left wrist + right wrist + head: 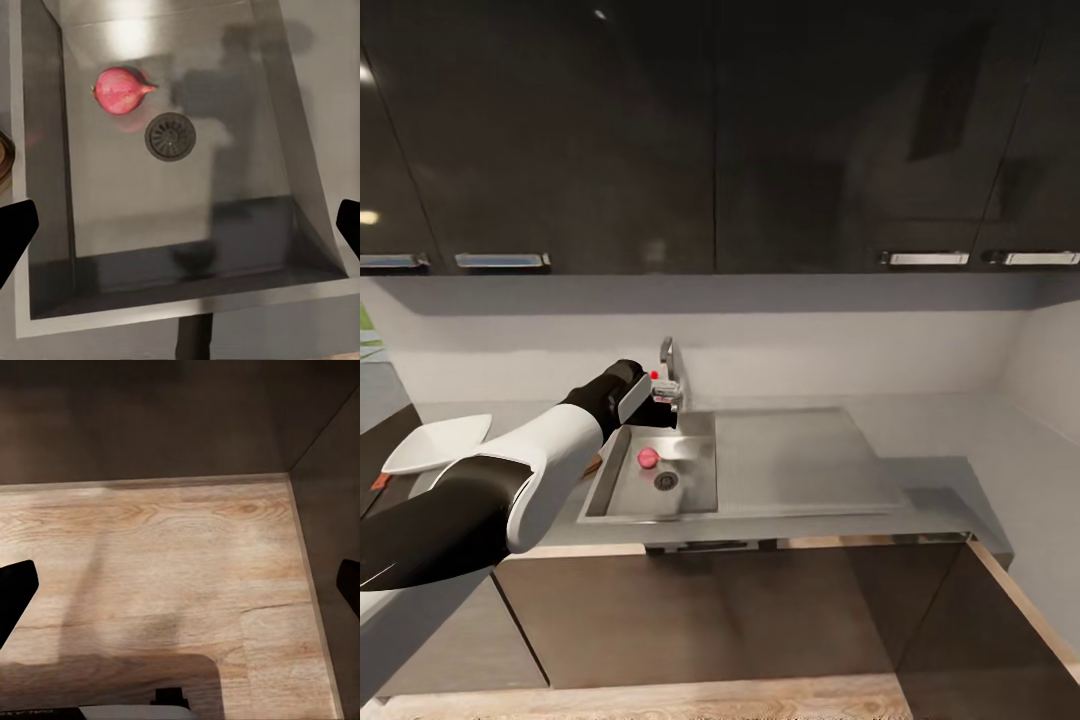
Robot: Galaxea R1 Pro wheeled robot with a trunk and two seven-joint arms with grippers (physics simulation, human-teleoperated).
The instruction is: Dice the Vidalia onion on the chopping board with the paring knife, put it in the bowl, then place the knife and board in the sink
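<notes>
The pink-red Vidalia onion [648,458] [120,90] lies on the sink [600,485] floor beside the round drain [170,136]. My left gripper [658,402] hovers high above the basin's front part, open and empty. Its dark fingertips [15,232] stand wide apart at the picture's sides, well clear of the onion. A brown corner of the chopping board [4,159] [594,465] peeks out beside the basin, under my forearm. The white bowl [435,443] sits on the countertop [950,480] at the left. My right gripper [180,592] hangs open over the floor. The paring knife is hidden.
The flat drainboard [800,460] joins the basin on its right. Dark glossy wall cabinets [720,130] hang above the pale backsplash. Light wood-plank floor [165,555] runs along the dark base cabinets. A small reddish spot [380,482] lies near the bowl; I cannot tell what it is.
</notes>
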